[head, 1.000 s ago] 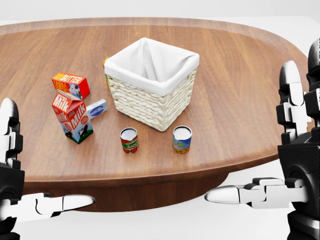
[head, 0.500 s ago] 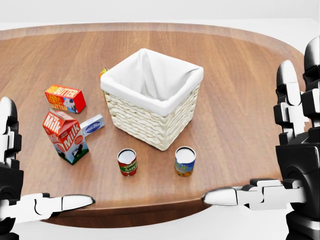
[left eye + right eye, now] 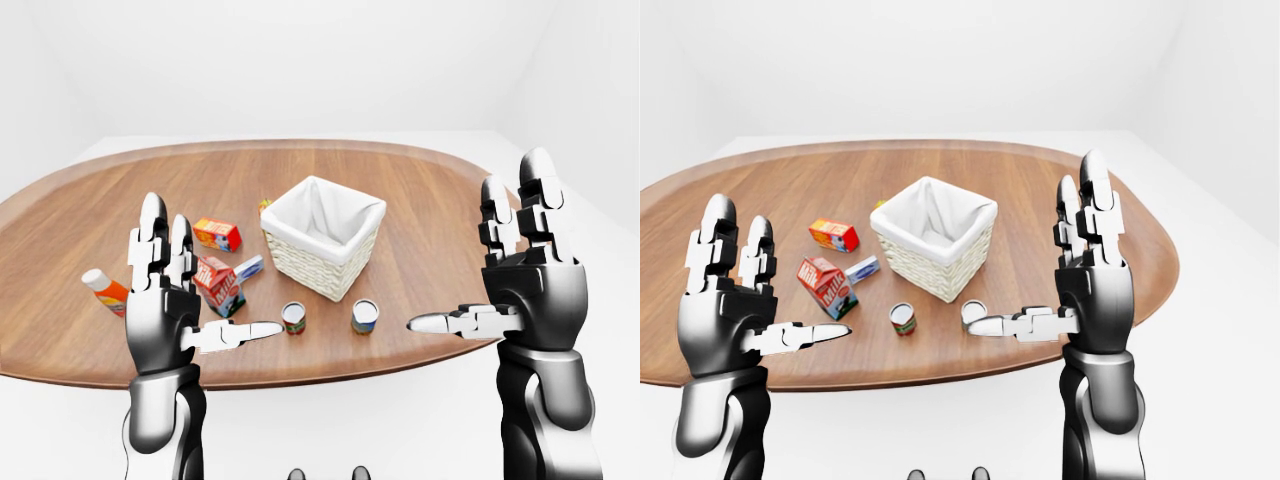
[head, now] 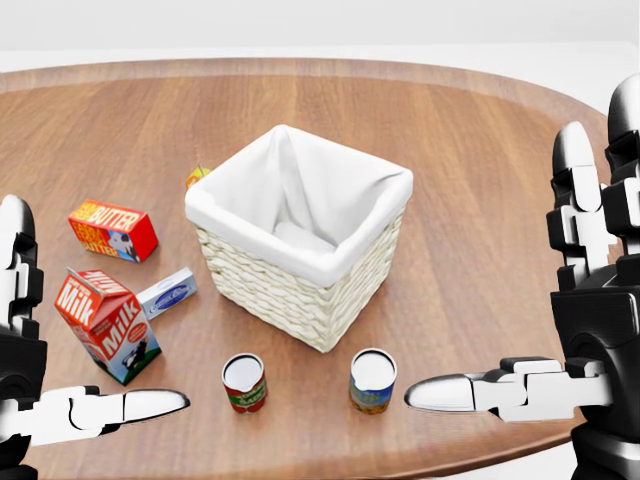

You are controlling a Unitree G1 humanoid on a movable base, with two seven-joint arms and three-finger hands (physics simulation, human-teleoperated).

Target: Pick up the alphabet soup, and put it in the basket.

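The alphabet soup (image 4: 372,381), a can with a blue and yellow label, stands upright on the wooden table (image 4: 480,200), just below the basket's near corner in the head view. The white-lined wicker basket (image 4: 283,292) stands mid-table and looks empty. My left hand (image 3: 195,285) is open and raised at the left, level with the table's near edge. My right hand (image 3: 478,262) is open and raised at the right, its thumb pointing left toward the cans. Neither hand touches anything.
A red tomato sauce can (image 4: 244,383) stands left of the soup. A milk carton (image 4: 105,325), a butter box (image 4: 112,229) and a small blue-white box (image 4: 167,292) lie left of the basket. A ketchup bottle (image 3: 105,290) lies at the far left.
The whole picture has shifted: the camera has moved closer to the table, so the basket and cans look larger and lower. Both hands hold the same open pose.
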